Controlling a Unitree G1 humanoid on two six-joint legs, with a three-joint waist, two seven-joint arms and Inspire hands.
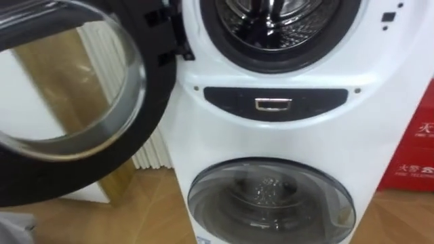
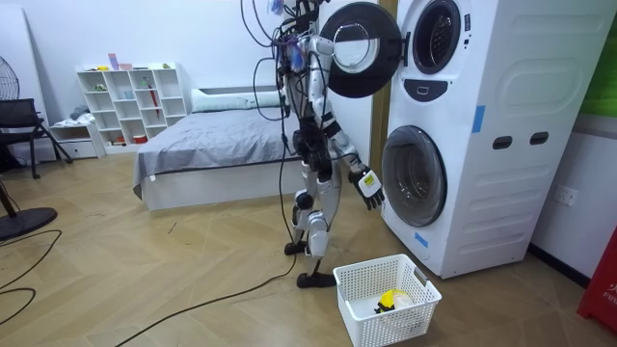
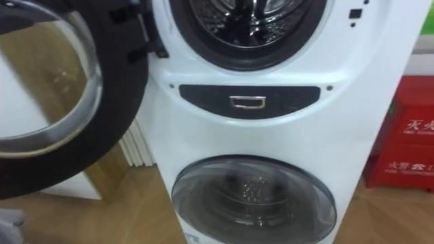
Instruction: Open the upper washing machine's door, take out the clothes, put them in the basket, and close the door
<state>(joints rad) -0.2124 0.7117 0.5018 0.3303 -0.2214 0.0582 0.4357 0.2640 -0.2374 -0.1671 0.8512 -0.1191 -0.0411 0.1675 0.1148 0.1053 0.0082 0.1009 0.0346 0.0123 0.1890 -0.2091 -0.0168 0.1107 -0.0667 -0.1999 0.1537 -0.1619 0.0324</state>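
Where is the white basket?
In the room view, the basket sits on the floor at the bottom, just in front of the lower washer door, beside the robot.

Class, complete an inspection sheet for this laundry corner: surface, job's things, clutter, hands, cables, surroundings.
Surface: light wooden floor.
Job's things: stacked white washing machine; upper round black-rimmed glass door open, lower glass door shut; no clothes seen in the steel drum; white plastic laundry basket holds something yellow.
Clutter: nothing seen.
Hands: left hand raised at the open door; right hand hangs open, empty.
Cables: robot's own dark cable crosses the floor.
Surroundings: grey-covered bed, white cube shelf, red box.
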